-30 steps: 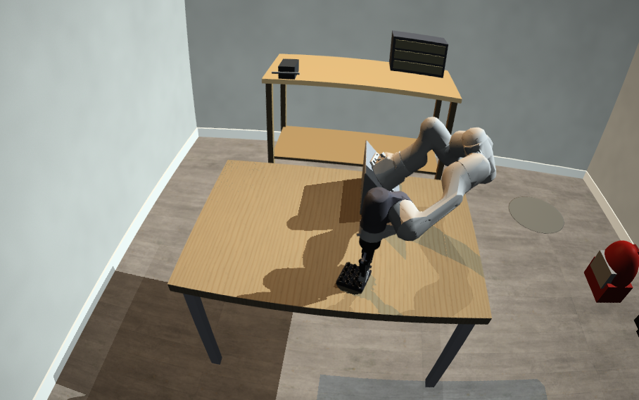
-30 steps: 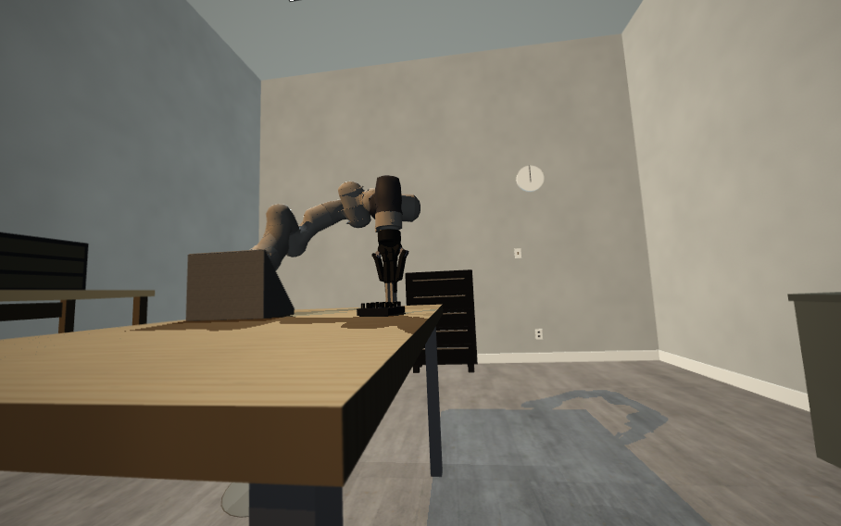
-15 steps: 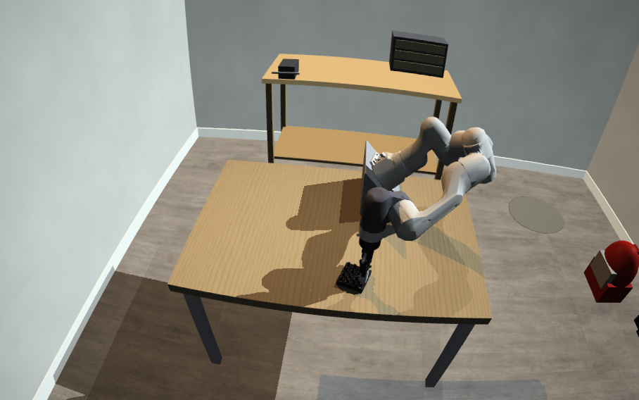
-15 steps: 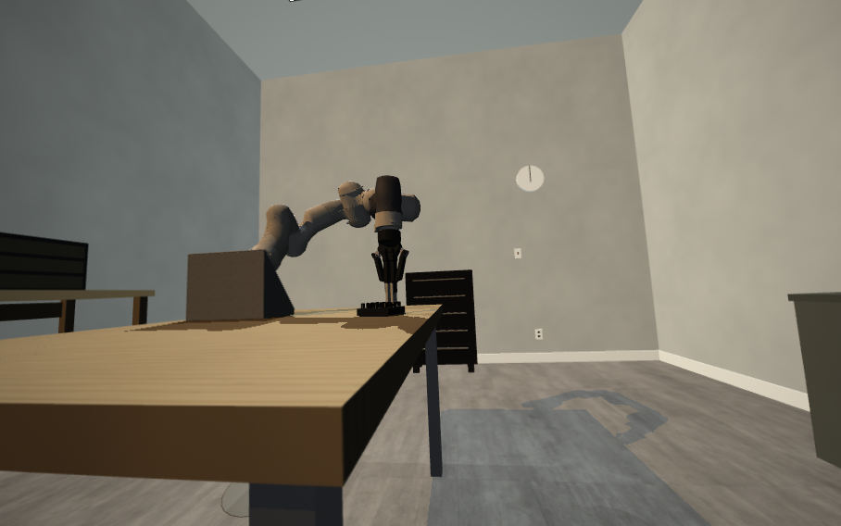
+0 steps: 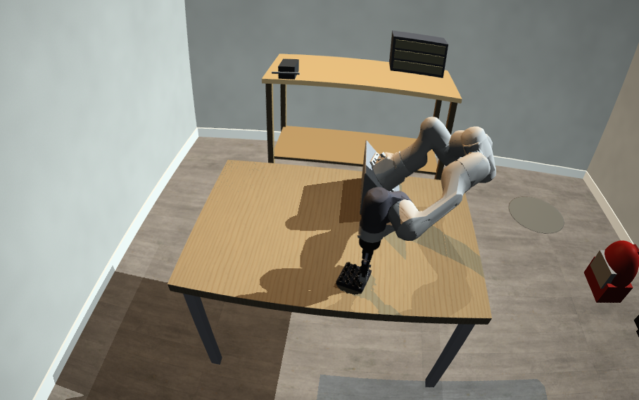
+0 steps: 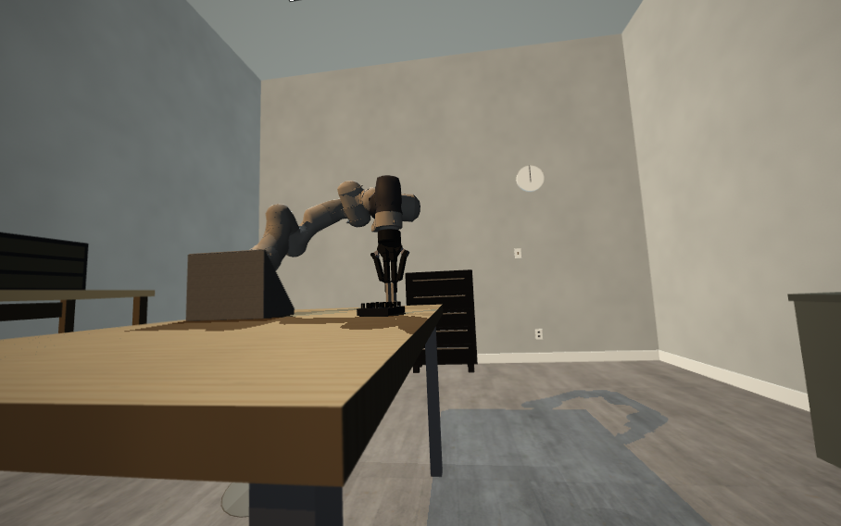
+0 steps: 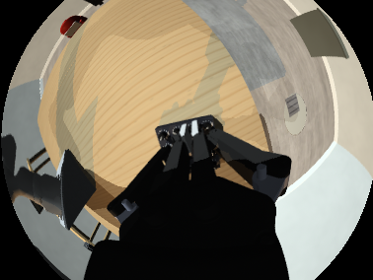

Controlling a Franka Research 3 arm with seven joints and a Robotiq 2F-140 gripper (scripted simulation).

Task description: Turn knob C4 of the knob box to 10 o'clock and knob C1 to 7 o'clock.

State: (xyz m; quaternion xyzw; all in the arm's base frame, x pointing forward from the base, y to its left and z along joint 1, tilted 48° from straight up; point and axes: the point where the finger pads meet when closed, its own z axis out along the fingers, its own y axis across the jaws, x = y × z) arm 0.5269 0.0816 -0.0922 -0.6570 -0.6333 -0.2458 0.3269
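The knob box [image 5: 353, 278] is a small black block with several knobs. It stands flat on the wooden table near the front edge, and also shows in the exterior view [image 6: 381, 308] and the wrist view [image 7: 186, 131]. My gripper [image 5: 365, 267] points straight down onto the box's right side. Its fingertips [image 6: 390, 301] are pressed close together at knob height, shut on one knob. In the wrist view the fingers cover that knob. The knob names and white lines are too small to read, so I cannot tell which knob it is.
The arm's wedge-shaped base block [image 5: 371, 172] stands at the table's rear right. The table's front edge [image 5: 329, 311] lies close to the box. A shelf table [image 5: 360, 77] with a drawer unit stands behind, and a dark cabinet [image 6: 441, 316] stands beyond the table.
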